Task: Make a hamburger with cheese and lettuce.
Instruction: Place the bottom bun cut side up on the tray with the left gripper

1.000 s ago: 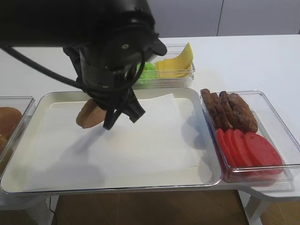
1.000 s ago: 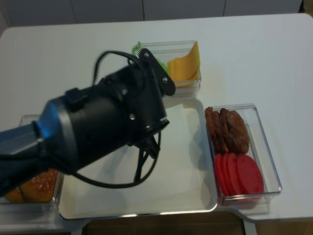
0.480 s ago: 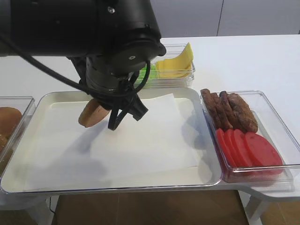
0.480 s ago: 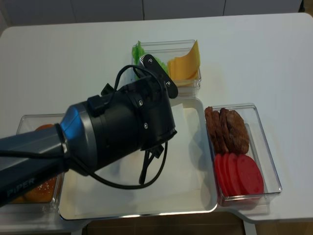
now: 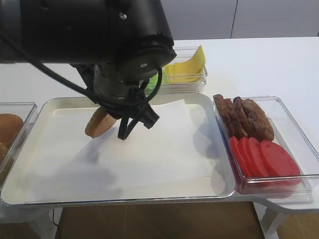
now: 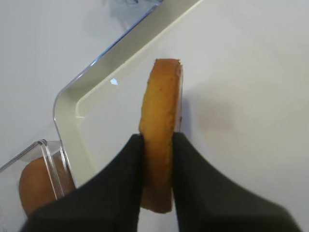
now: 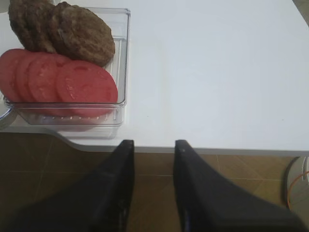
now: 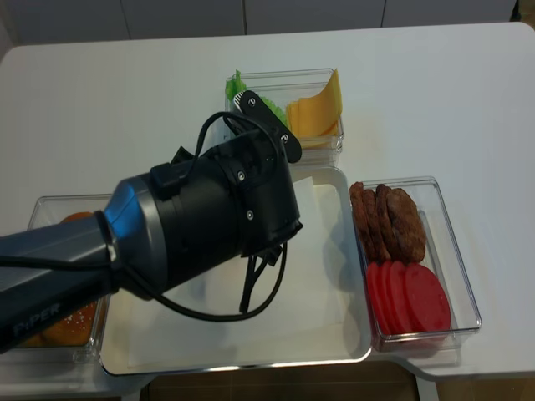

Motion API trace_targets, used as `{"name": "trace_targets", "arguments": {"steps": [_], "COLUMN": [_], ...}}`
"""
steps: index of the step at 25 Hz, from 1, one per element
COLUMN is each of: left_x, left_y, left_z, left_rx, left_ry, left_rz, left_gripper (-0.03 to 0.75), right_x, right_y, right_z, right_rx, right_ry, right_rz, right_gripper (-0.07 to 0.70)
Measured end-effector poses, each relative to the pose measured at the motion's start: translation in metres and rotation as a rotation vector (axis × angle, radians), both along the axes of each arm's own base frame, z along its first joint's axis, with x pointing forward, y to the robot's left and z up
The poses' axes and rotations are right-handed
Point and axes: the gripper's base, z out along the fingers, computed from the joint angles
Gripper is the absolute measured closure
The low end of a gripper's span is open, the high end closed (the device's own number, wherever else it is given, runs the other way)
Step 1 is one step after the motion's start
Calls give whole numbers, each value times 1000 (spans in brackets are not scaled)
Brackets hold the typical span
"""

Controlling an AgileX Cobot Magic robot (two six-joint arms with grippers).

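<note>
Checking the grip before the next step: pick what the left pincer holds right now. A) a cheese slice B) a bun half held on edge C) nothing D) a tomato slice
B: in the left wrist view the left pincer is clamped on the golden-brown bun half, held on edge above the tray; the tomato slices and cheese lie untouched in their containers.

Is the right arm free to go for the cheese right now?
Probably not directly: the right gripper is empty, but the cheese lies behind the left arm, which hangs over the tray holding the bun half.
</note>
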Motion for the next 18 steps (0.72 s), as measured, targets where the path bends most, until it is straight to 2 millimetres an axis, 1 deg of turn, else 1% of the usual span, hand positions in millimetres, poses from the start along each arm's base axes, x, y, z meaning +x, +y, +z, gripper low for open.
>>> {"name": "trace_targets", "arguments": {"steps": [5, 18], "left_x": [4, 4], "left_y": [-5, -6], "left_z": [-13, -14], "left_rx": [23, 16], "left_ry": [21, 20], "left_rz": [4, 11], "left_gripper": [592, 592], "right_x": [0, 0], "right_y": [0, 0], "right_z": [0, 0], "right_rx": [0, 0], "right_ry": [0, 0], "right_rz": [0, 0], "right_gripper": [415, 415]}}
